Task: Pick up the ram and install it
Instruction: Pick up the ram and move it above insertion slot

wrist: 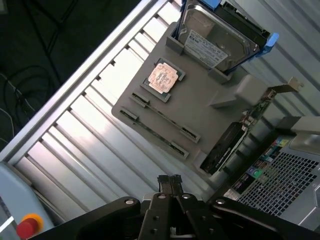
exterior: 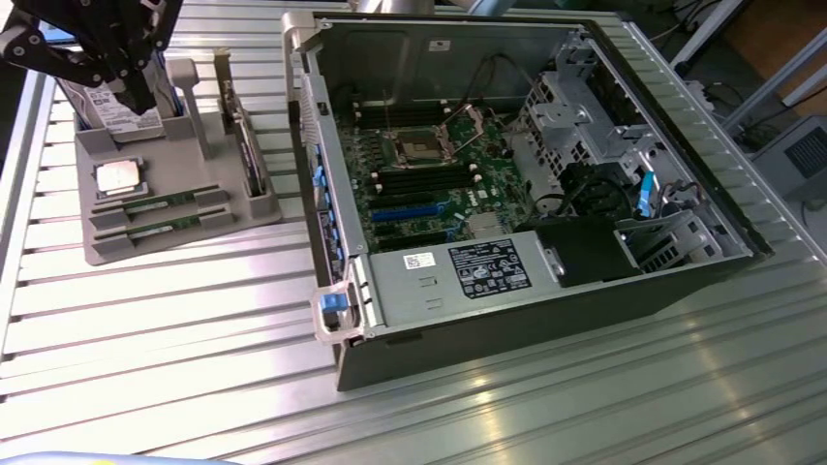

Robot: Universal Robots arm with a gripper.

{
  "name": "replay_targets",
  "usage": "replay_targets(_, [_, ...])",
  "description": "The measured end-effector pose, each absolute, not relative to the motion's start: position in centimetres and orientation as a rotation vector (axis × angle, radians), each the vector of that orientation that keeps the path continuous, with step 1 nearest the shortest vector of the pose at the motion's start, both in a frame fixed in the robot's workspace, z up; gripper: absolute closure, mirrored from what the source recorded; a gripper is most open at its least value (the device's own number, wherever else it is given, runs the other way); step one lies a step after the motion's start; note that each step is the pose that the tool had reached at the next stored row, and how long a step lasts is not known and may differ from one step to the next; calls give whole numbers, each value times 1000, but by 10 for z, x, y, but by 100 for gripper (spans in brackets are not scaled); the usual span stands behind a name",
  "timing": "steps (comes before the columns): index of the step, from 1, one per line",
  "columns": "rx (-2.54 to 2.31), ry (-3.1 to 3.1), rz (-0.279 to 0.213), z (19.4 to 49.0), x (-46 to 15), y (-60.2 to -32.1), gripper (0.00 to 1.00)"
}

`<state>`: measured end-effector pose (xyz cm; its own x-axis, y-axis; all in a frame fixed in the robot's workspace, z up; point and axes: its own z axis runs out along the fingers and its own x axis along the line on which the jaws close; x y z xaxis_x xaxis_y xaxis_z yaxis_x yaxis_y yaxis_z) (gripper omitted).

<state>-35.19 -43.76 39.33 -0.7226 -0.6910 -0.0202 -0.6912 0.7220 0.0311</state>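
Observation:
Two slim green ram sticks (exterior: pixel 162 203) (exterior: pixel 168 226) lie side by side in slots at the front of a grey holder tray (exterior: pixel 130 244). In the wrist view they appear edge-on as thin lines (wrist: pixel 161 114) (wrist: pixel 151 131). My gripper (exterior: pixel 134 95) hangs high above the tray's front, near the ram, well apart from the hard drive. Its black fingers (wrist: pixel 170 184) are pressed together with nothing between them. The open computer case (exterior: pixel 517 174) lies on the exterior view's right, its motherboard memory slots (exterior: pixel 416 180) exposed.
The tray also carries a square silver CPU (exterior: pixel 119 176), a labelled hard drive (wrist: pixel 220 40) standing upright, and a graphics card (exterior: pixel 246 145) on edge. Everything rests on a ribbed aluminium table (exterior: pixel 168 320). A red button (wrist: pixel 26 226) sits off the table edge.

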Motion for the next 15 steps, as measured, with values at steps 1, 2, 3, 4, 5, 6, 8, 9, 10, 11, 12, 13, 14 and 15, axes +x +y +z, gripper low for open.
replay_targets(1, [-1183,2902,57,393,-352,-438,89])
replay_targets(2, [-1192,2899,57,393,-352,-438,89])
replay_targets(3, [-1205,2893,57,393,-352,-438,89])
replay_targets(4, [-1222,2887,57,393,-352,-438,89])
replay_targets(5, [-1241,2879,57,393,-352,-438,89])
replay_targets(6, [-1251,2874,57,393,-352,-438,89])
replay_targets(8, [-1278,2863,57,393,-352,-438,89])
replay_targets(9, [-1293,2857,57,393,-352,-438,89])
replay_targets(10, [-1307,2850,57,393,-352,-438,89])
replay_targets(11, [-1325,2842,57,393,-352,-438,89])
replay_targets(12, [-1336,2837,57,393,-352,-438,89])
replay_targets(13, [-1344,2834,57,393,-352,-438,89])
replay_targets(14, [-1355,2829,57,393,-352,-438,89])
replay_targets(15, [-1365,2824,57,393,-352,-438,89])
